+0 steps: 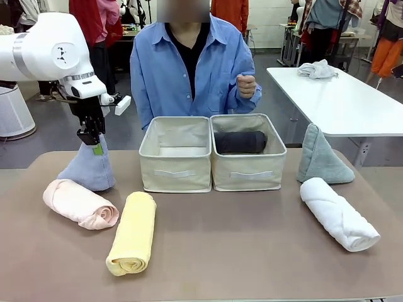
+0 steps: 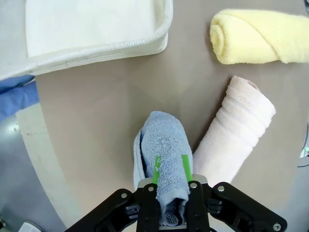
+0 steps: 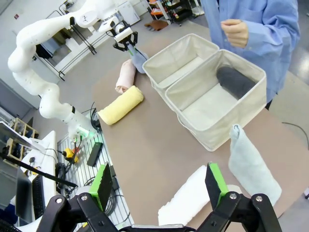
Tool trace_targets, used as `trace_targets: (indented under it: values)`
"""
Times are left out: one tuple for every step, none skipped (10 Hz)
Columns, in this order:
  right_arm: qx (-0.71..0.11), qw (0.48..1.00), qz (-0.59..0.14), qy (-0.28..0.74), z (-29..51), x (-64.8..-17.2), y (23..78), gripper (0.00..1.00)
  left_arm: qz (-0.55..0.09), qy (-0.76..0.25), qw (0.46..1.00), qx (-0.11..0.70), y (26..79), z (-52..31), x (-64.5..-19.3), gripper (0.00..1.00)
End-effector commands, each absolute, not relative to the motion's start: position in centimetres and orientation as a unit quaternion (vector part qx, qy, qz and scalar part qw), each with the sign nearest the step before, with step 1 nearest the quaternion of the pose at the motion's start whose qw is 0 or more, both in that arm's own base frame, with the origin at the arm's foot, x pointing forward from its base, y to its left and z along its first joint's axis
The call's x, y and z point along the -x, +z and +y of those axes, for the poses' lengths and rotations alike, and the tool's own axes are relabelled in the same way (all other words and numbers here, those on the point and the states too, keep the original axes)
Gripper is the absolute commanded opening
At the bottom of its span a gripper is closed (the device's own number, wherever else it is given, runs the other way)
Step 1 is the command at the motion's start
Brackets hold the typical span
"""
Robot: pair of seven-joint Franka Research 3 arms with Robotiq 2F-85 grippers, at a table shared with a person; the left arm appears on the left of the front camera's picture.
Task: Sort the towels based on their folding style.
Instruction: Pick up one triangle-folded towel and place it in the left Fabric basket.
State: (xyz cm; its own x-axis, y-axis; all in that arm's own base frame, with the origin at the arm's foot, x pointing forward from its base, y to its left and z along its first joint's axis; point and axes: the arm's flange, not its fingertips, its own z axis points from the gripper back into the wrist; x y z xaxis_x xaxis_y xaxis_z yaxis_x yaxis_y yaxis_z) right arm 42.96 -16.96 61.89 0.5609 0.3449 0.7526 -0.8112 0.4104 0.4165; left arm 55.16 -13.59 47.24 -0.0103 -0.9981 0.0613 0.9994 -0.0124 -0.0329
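My left gripper [image 1: 97, 150] is shut on the tip of the pale blue cone towel [image 1: 89, 168], which stands on the table at the left; in the left wrist view the green pads [image 2: 184, 165] pinch the cone's tip [image 2: 164, 169]. The pink roll [image 1: 80, 203] and yellow roll [image 1: 133, 232] lie in front of it. A dark grey roll [image 1: 240, 142] lies in the right basket [image 1: 247, 172]. The left basket [image 1: 176, 170] holds no towel. A grey-green cone [image 1: 321, 157] and a white roll [image 1: 338, 214] sit at the right. My right gripper [image 3: 159, 186] hangs open high up, outside the front view.
A person in a blue shirt [image 1: 189, 69] stands behind the baskets with one fist [image 1: 246, 85] raised. A second white table [image 1: 340, 94] with a white-grey cloth lump [image 1: 317, 70] stands at the back right. The table's front middle is bare brown surface [image 1: 239, 251].
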Motion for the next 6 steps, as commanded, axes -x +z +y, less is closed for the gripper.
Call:
trace_targets:
  values:
    - [-0.406, 0.783, -0.298, 0.365, -17.0, -43.1, 61.9, 1.00, -0.014, -0.679, 0.733, 0.013, 53.0, -15.1, -53.4, 0.00]
    - [-0.406, 0.783, -0.298, 0.365, -17.0, -43.1, 61.9, 1.00, -0.017, -0.670, 0.742, -0.015, 56.5, -16.3, -51.8, 0.00]
    - [-0.406, 0.783, -0.298, 0.365, -17.0, -43.1, 61.9, 1.00, -0.025, -0.656, 0.754, -0.034, 58.8, -17.1, -50.8, 0.00]
    - [-0.406, 0.783, -0.298, 0.365, -17.0, -43.1, 61.9, 1.00, -0.026, -0.649, 0.759, -0.035, 60.1, -17.5, -49.9, 0.00]
    - [-0.406, 0.783, -0.298, 0.365, -17.0, -43.1, 61.9, 1.00, -0.021, -0.647, 0.762, -0.013, 60.7, -17.5, -49.3, 0.00]
    - [-0.406, 0.783, -0.298, 0.365, -17.0, -43.1, 61.9, 1.00, -0.051, -0.617, 0.785, 0.003, 60.9, -15.3, -48.4, 0.00]
